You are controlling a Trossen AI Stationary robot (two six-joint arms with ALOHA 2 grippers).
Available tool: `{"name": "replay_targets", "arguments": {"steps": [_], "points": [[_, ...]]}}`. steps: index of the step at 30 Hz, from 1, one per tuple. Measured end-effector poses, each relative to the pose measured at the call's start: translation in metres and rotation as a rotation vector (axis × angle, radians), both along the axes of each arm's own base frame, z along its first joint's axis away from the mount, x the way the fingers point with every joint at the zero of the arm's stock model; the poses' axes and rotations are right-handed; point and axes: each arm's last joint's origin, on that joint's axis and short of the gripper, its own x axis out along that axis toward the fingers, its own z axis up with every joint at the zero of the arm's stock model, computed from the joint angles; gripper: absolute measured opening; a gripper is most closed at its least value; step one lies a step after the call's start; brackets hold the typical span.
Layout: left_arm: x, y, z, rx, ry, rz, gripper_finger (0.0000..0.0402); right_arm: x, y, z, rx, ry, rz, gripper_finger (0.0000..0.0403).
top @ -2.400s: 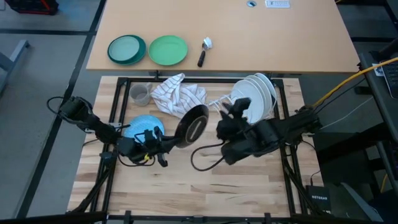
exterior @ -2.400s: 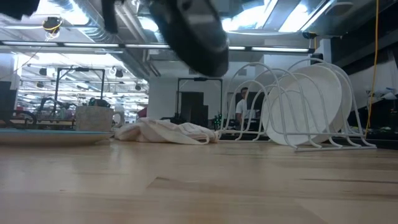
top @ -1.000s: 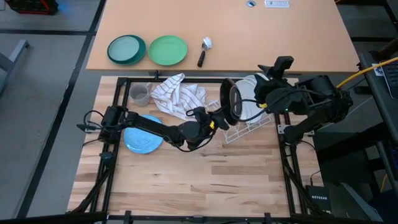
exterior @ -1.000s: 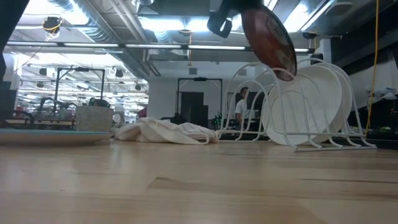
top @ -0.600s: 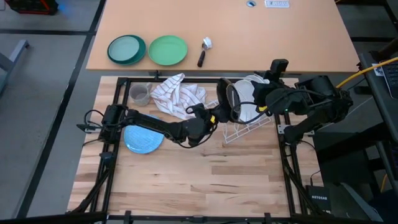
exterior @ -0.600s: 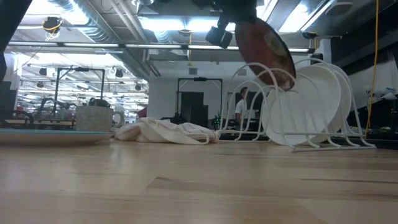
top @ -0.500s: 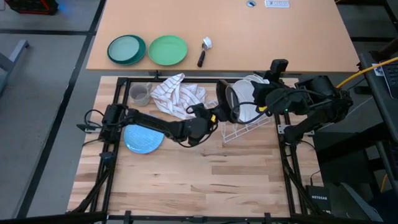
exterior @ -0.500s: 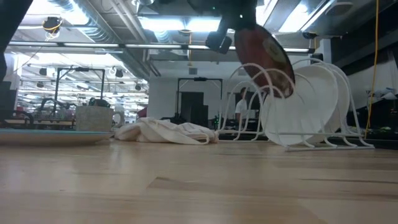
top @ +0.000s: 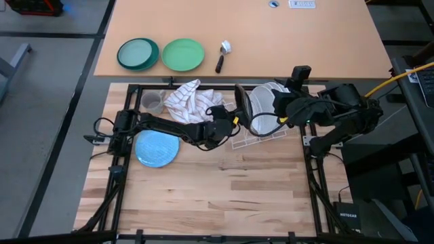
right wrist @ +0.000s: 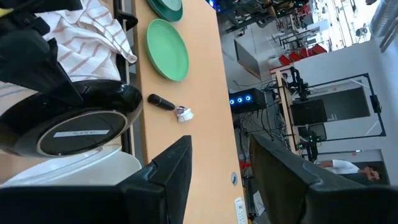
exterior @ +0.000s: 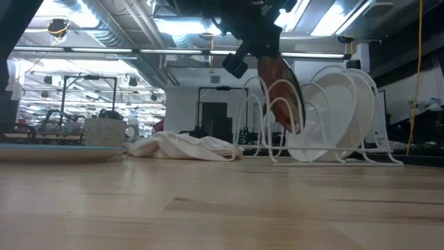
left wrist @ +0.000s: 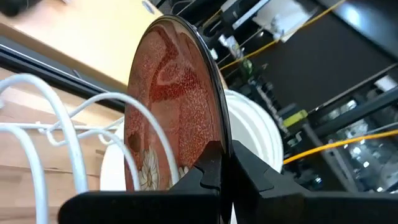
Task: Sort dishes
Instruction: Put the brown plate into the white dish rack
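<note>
- The place was a robotics lab or workshop in a large open industrial hall, not a home kitchen.
- The pale butcher-block wooden counter (top: 224, 190) sat inside a black metal frame (top: 127, 102), with cables running along it.
- Bare silver ceiling ducts (exterior: 125, 28) and strip lights hung overhead.
- Black metal racks (exterior: 83, 90) stood far behind.
- A yellow cable (top: 380, 88) hung down from above.

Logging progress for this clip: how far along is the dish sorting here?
Done: white plates stand in the wire rack. In hand: the left hand, shut on the dark red plate, is slotting it upright into the rack; the right hand is part open high above the rack. Left: the light blue plate lies flat on the table.
</note>
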Motion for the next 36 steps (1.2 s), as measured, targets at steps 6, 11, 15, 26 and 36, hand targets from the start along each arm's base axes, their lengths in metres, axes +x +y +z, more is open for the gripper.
{"name": "replay_targets", "arguments": {"steps": [6, 11, 15, 26, 36], "points": [[0.0, 0.002, -0.003, 0.02, 0.063, -0.022, 0.0, 0.007, 0.002, -0.003, -0.006, 0.018, 0.001, 0.0166], [-0.001, 0.002, -0.008, 0.036, 0.149, -0.032, 0.0001, 0.013, 0.004, -0.007, -0.004, 0.037, 0.006, 0.0166], [-0.003, 0.002, -0.013, 0.043, 0.223, -0.031, 0.0007, 0.017, 0.004, -0.009, 0.0, 0.047, 0.01, 0.0166], [-0.004, 0.003, -0.019, 0.012, 0.271, -0.094, 0.0011, 0.017, 0.005, -0.009, 0.015, 0.051, 0.021, 0.0166], [-0.002, 0.01, -0.019, -0.008, 0.28, -0.183, 0.0049, 0.017, 0.005, -0.009, 0.016, 0.051, 0.021, 0.0166]]}}
